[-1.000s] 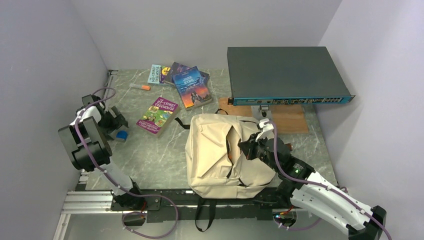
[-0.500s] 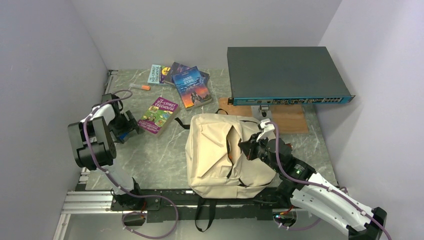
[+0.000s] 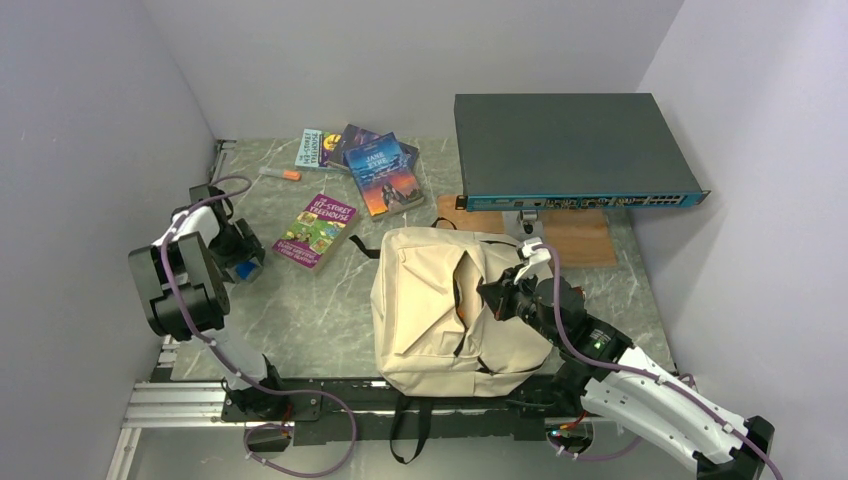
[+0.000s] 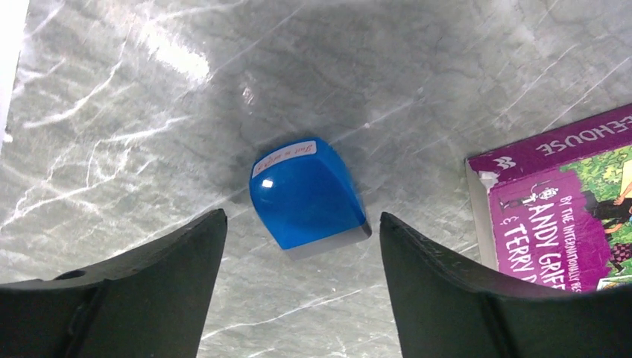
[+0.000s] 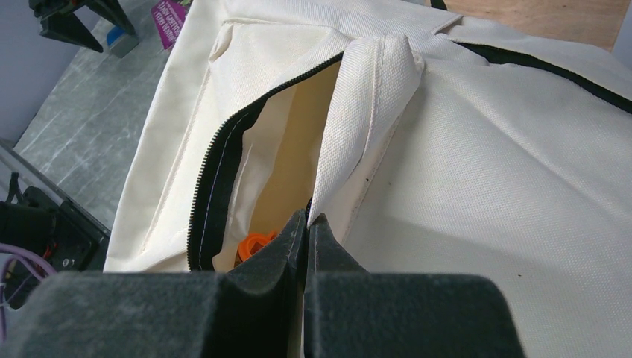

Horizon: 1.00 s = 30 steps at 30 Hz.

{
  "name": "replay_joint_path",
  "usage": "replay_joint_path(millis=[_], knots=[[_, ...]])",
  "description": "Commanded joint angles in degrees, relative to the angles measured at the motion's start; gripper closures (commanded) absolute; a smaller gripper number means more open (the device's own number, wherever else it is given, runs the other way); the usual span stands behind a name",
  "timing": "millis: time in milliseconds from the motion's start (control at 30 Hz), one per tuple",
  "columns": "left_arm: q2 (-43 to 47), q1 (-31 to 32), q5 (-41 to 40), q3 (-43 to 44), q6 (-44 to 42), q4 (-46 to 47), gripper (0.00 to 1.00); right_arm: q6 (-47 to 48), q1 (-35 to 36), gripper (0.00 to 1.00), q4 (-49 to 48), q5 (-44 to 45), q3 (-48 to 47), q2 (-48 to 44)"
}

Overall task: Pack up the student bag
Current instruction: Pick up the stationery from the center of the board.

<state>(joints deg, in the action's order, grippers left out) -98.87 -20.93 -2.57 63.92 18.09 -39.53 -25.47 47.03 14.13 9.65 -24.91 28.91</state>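
Right now your left gripper (image 4: 299,221) is spread wide and holds nothing. Its jaws stand either side of a small blue block (image 4: 309,195) with a grey base and a white label strip; neither finger touches the block. The block lies on the marbled table (image 4: 112,89), skewed to the line of the jaws. A purple paperback (image 4: 555,209) lies close to the block without touching it, toward the right-hand finger in the left wrist view.

Your right gripper (image 5: 307,224) is clenched on a raised fold of cream fabric at the lip of the student bag (image 3: 440,330). The pinched fold stands up from the bag and keeps the main opening gaping. The dark zipper (image 5: 223,171) runs open along the left side of that gap. Something orange (image 5: 255,242) shows inside, low in the opening; you cannot tell what it is.

The bag lies flat on the near right part of the table, ahead and to the left of the right arm's base. Black straps (image 3: 405,430) trail over the near edge.

Beyond the bag lies a wooden board (image 3: 585,245), with a dark flat rack unit (image 3: 565,145) over its far side. A loose pile of books (image 3: 365,160) sits by the far wall, with an orange-tipped marker (image 3: 280,174) to its left.
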Motion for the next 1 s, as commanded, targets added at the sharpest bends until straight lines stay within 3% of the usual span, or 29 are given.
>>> replay_joint_path(millis=[0,100,367,533,700,967], knots=[[-2.5,-0.4,1.1,3.2,-0.5,-0.1,0.23,0.2,0.1,1.0,-4.9,-0.5,-2.4,-0.9],[-3.0,-0.5,1.0,3.6,-0.8,-0.1,0.29,0.1,0.1,1.0,-4.8,-0.3,-2.4,-1.2],[-1.2,-0.3,0.7,3.2,-0.3,-0.3,0.57,0.0,0.1,1.0,-4.4,-0.4,-2.8,-1.0],[6.0,3.3,0.0,0.7,0.9,0.0,0.62,0.4,0.1,1.0,-3.7,-0.2,-3.6,-0.5],[18.1,15.1,2.5,-3.7,2.8,1.3,0.62,1.3,0.1,1.0,-3.9,0.3,-3.3,-1.0],[49.3,37.3,17.5,-29.6,21.1,18.1,0.62,1.1,0.1,1.0,-5.0,1.3,-2.3,0.7]])
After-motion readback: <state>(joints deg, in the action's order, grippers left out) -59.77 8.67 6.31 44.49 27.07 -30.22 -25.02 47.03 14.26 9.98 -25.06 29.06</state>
